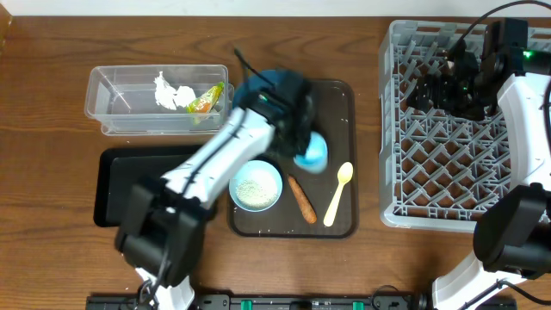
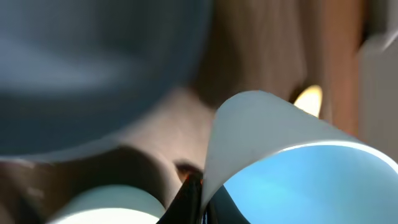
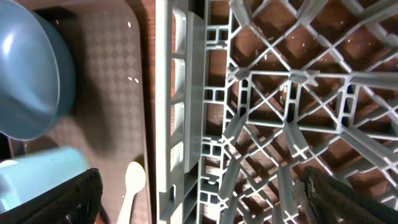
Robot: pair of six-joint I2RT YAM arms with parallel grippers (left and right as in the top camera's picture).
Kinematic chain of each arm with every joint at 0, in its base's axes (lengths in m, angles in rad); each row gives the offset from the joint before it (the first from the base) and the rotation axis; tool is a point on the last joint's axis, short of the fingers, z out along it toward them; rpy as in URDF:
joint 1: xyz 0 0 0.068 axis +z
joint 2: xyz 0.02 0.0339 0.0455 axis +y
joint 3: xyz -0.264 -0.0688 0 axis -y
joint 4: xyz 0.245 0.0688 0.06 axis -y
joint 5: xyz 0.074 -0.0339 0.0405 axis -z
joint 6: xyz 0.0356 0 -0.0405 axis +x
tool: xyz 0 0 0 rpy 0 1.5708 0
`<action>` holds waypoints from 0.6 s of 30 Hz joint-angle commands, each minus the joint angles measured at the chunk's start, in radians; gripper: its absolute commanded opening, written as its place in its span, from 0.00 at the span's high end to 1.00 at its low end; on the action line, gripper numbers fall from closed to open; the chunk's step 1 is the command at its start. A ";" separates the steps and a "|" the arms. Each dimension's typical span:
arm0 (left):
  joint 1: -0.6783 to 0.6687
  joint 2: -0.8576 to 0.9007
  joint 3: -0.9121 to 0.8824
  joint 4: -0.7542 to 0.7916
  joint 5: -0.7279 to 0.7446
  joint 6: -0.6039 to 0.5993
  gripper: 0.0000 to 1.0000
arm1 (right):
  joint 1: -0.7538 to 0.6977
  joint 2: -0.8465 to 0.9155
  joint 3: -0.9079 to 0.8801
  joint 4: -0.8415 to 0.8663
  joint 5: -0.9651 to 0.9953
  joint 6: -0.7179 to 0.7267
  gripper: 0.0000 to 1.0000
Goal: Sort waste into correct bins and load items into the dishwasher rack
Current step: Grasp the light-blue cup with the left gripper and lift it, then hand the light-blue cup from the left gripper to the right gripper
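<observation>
Left gripper [image 1: 300, 139] pinches the light-blue cup [image 1: 312, 153] by its rim, apparently bound for the dishwasher rack [image 1: 430, 181], where the right gripper [image 3: 205, 205] hangs open.

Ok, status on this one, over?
Left gripper shut on light-blue cup rim. Right gripper open, over rack. Dark-blue bowl close beside cup.

You see a dark brown serving tray [image 1: 337, 108] with rounded corners lying flat near the middle of your wood-grain table [image 1: 52, 52].
</observation>
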 commanded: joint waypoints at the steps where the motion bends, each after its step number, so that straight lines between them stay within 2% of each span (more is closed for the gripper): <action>1: 0.085 -0.127 0.080 0.040 0.028 -0.015 0.94 | 0.002 0.009 -0.006 0.020 0.002 -0.011 0.01; 5: 0.203 -0.175 0.080 0.128 0.210 -0.106 0.94 | 0.003 0.009 -0.006 0.081 -0.105 -0.046 0.01; 11: 0.336 -0.142 0.071 0.277 0.663 -0.132 0.94 | 0.013 0.010 -0.007 0.085 -0.785 -0.561 0.01; 15: 0.368 -0.104 0.070 0.369 0.872 -0.134 0.94 | 0.056 0.010 -0.007 0.089 -0.980 -0.711 0.01; 18: 0.367 -0.082 0.070 0.405 0.956 -0.145 0.94 | 0.105 0.010 -0.007 0.115 -1.050 -0.777 0.01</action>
